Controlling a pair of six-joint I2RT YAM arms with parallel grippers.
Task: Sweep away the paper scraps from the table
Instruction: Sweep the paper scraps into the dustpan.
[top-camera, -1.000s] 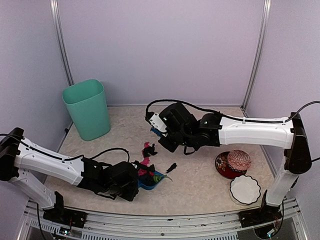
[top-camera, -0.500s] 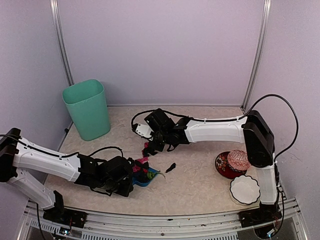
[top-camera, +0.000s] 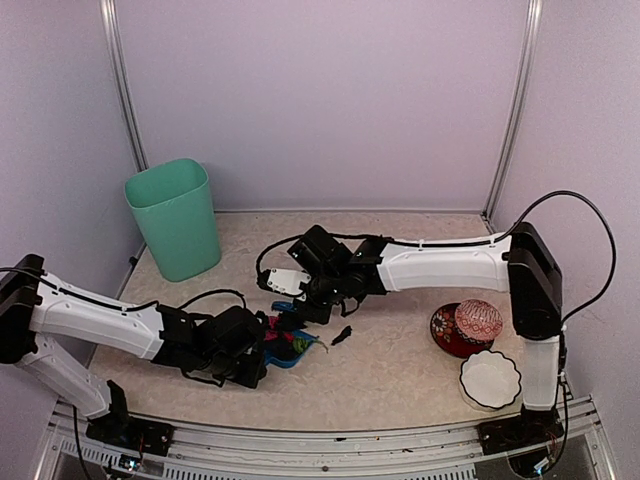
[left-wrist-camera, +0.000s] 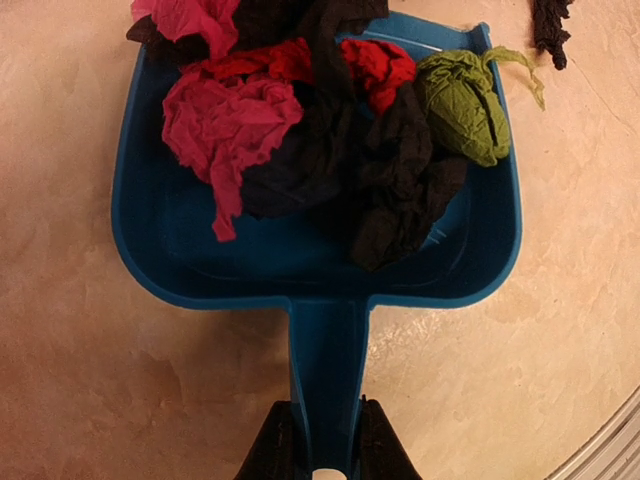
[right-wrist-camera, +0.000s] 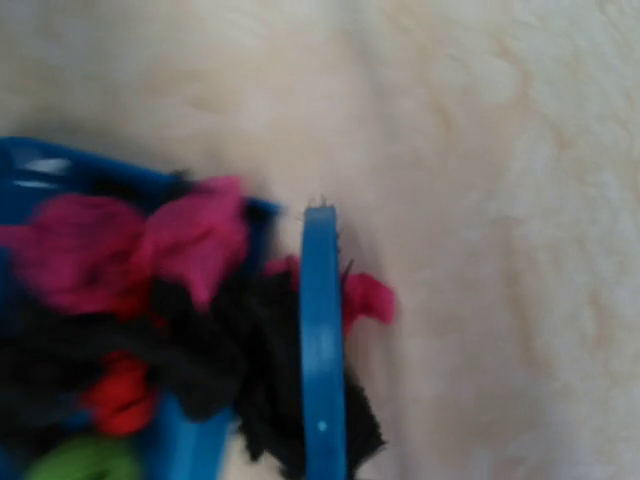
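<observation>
- Pale lilac walls (top-camera: 320, 100) and metal corner posts enclose the beige marbled table (top-camera: 400, 370).
- My left gripper (left-wrist-camera: 322, 445): jaws clenched on the handle of the blue plastic dustpan (left-wrist-camera: 300, 265), one black finger on each side. The pan lies flat on the table, mouth facing away from me.
- My right gripper (top-camera: 300, 310): fingers do not show in its own wrist view. Jaws closed tight on the blue plastic brush (right-wrist-camera: 322, 340), which stands at the pan's open edge.
- Crumpled paper scraps (left-wrist-camera: 290, 130), pink, red, black, navy and one green, sit heaped inside the pan. A few pink and black bits lie against the brush at the mouth.
- One black scrap (top-camera: 343, 334) lies loose on the table, just right of the pan.
- Farther out: mint-green plastic bin (top-camera: 175, 220) at far left. At right, a red-patterned bowl (top-camera: 447, 338) holds a patterned ball (top-camera: 478, 320), with a white scalloped dish (top-camera: 490, 380) beside it.
</observation>
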